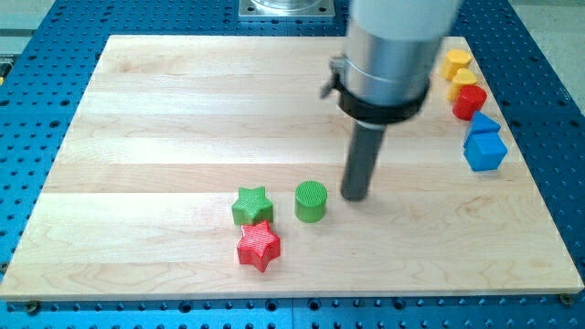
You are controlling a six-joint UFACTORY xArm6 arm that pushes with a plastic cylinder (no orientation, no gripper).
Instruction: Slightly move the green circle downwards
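Observation:
The green circle (311, 201) is a short green cylinder standing on the wooden board (164, 119), a little below the board's middle. My tip (355, 196) rests on the board just to the view's right of the green circle, with a small gap between them. A green star (251, 206) lies to the left of the circle. A red star (259, 246) lies just below the green star, touching it.
Along the board's right edge stand two yellow blocks (457, 64) (465, 82), a red block (470, 101) and two blue blocks (482, 126) (484, 151). The arm's grey body (388, 55) hangs over the board's upper right.

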